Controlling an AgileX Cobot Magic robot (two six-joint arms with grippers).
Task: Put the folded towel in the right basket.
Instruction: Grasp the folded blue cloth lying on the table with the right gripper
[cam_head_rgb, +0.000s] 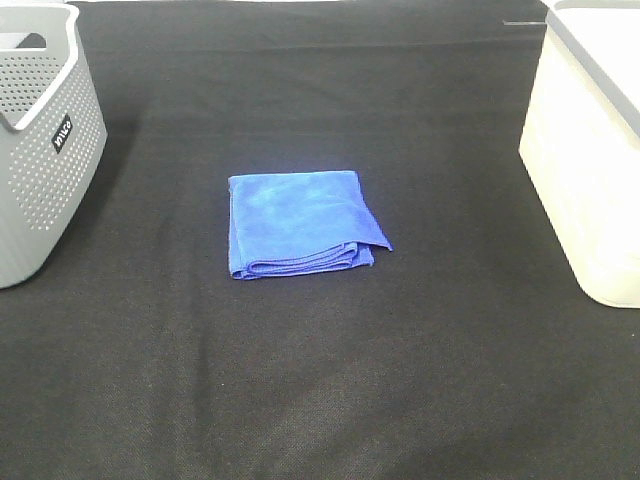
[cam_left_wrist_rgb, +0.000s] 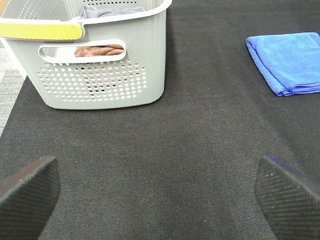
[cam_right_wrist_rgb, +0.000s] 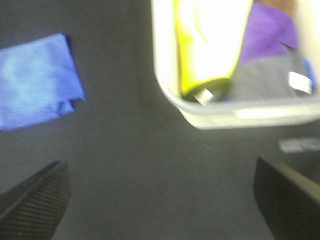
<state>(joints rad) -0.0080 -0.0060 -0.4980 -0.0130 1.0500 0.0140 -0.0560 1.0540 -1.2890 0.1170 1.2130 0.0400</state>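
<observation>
A folded blue towel (cam_head_rgb: 300, 222) lies flat in the middle of the black table. It also shows in the left wrist view (cam_left_wrist_rgb: 291, 63) and the right wrist view (cam_right_wrist_rgb: 35, 87). The right basket (cam_head_rgb: 590, 150) is white and stands at the right edge; in the right wrist view (cam_right_wrist_rgb: 210, 111) it holds purple, grey and yellow cloths. Neither arm shows in the exterior high view. My left gripper (cam_left_wrist_rgb: 160, 192) is open and empty, short of the towel. My right gripper (cam_right_wrist_rgb: 162, 192) is open and empty, between the towel and the basket.
A grey perforated basket (cam_head_rgb: 40, 140) stands at the left edge; in the left wrist view (cam_left_wrist_rgb: 100, 65) it holds brown and grey cloths. A black cloth (cam_head_rgb: 320, 380) covers the table.
</observation>
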